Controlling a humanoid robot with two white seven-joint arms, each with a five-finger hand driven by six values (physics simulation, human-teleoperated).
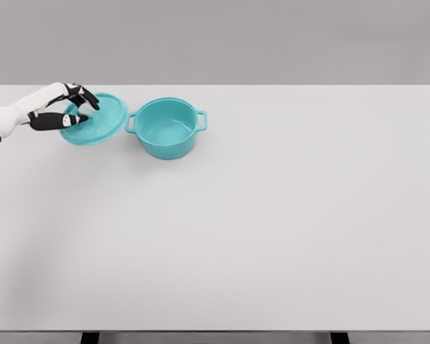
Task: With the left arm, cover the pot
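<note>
While the pot (167, 127) sits open and upright at about ten o'clock on the table (272, 236), its lid (97, 120) is held up, tilted, just beside it at nine o'clock — near, seemingly not touching the pot's left handle. The left hand (68, 107) is over the lid, fingers (57, 120) closed around the knob; whether the grip is firm, I can't tell. Sensible staging — a short move toward three o'clock should cover the pot. Open room everywhere right and front; the far edge runs close behind both.
</note>
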